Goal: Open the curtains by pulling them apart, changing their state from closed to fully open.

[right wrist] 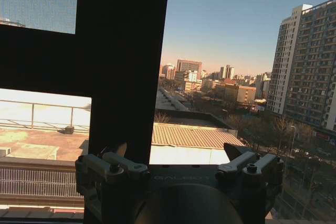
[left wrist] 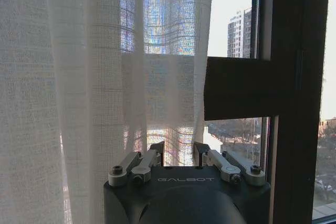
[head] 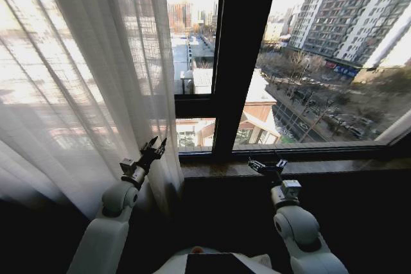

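Left curtain panel [head: 83,88] hangs vertical, its free edge just beside the left gripper [head: 154,150], fingers apart, holding nothing. Right gripper [head: 268,166], also apart and empty, sits by the window frame [head: 241,56], well clear of that fabric, so left arm is nearer.

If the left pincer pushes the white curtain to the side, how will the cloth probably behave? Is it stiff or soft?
The curtain is probably soft and floppy: it hangs in loose vertical folds. It seems light, because buildings show through its thin weave. Pushed by the left pincer, which is open at its edge, it would likely bunch up rather than slide as one sheet.
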Motion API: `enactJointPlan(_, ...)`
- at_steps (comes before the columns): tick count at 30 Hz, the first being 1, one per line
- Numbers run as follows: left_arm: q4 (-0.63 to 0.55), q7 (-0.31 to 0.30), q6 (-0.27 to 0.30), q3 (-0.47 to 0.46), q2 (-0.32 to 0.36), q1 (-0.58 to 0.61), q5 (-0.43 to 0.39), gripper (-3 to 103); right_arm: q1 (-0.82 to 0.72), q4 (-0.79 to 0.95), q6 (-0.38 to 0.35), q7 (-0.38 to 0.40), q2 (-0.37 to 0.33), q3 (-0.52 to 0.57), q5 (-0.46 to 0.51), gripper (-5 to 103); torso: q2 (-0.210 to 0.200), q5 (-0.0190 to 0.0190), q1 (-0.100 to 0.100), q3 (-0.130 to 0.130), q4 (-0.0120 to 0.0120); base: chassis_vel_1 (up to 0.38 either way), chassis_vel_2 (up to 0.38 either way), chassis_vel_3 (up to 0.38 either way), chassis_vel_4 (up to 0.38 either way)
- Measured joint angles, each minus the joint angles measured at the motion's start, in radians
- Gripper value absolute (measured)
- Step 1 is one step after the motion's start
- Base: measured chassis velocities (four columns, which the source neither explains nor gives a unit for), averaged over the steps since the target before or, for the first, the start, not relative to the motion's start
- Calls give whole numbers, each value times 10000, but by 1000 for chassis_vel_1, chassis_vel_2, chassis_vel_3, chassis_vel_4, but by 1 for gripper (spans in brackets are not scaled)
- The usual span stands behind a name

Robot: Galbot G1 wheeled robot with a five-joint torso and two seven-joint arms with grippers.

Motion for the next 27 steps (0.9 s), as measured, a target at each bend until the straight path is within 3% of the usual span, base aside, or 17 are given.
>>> enactJointPlan(1,-37,1,0,-53,11,51,-1,24,18,-7,1,1,-2,-3,5,100,0,0,0,0,0,0,0,0,0)
enactJointPlan(3,-46,0,-1,-64,14,62,-1,24,20,-8,1,1,-2,-3,5,100,1,0,0,0,1,0,0,0,0)
enactJointPlan(6,-128,0,-4,-155,45,117,-2,8,81,-44,4,3,1,-36,15,100,0,1,-1,0,0,0,0,0,0)
enactJointPlan(9,-193,0,-4,-217,56,151,-2,2,122,-78,9,3,-1,-43,18,100,0,0,-1,0,0,0,0,0,0)
enactJointPlan(15,-479,0,-6,-443,73,411,1,0,168,-100,16,3,-68,-48,38,100,0,0,-1,0,0,0,0,0,0)
enactJointPlan(27,-2203,0,-129,-1262,47,1915,43,0,344,-122,17,41,-309,-201,408,100,1,1,-2,0,1,0,0,0,0)
